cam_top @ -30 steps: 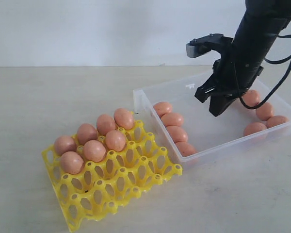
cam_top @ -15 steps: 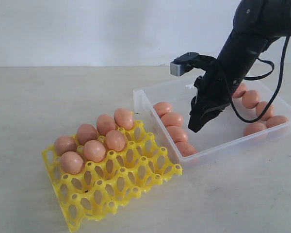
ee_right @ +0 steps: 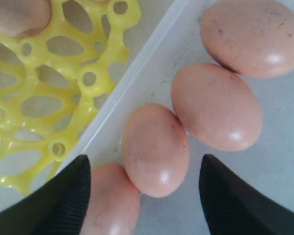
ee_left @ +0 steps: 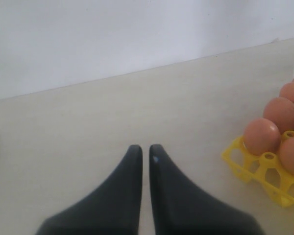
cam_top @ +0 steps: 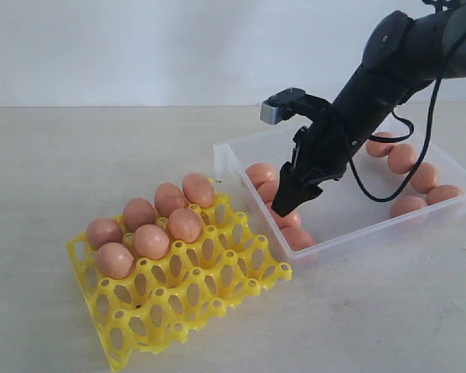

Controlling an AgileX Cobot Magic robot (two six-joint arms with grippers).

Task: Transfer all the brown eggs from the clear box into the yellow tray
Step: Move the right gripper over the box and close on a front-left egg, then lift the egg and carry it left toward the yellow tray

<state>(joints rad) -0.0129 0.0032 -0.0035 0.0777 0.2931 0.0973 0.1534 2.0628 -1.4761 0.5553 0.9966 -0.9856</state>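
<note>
The yellow tray (cam_top: 217, 280) lies front left with several brown eggs (cam_top: 151, 241) seated in its back cups. The clear box (cam_top: 349, 237) behind it holds a row of brown eggs (cam_top: 261, 172) along its left wall and more (cam_top: 408, 206) at its right end. My right gripper (cam_top: 283, 210) hangs open over the left row, its fingers either side of one egg (ee_right: 155, 149) without touching it. In the left wrist view, the left gripper (ee_left: 144, 148) is shut on nothing above the bare table, with the tray's corner (ee_left: 235, 159) beside it.
The pale table (cam_top: 101, 155) spreads to the left and front of the tray. A white wall (cam_top: 140, 47) stands behind. A black cable (cam_top: 419, 148) loops from my right arm above the box's right end.
My right arm has swung left and down inside the box, from over its right half to over the egg row by the left wall. The eggs and tray have not moved.
</note>
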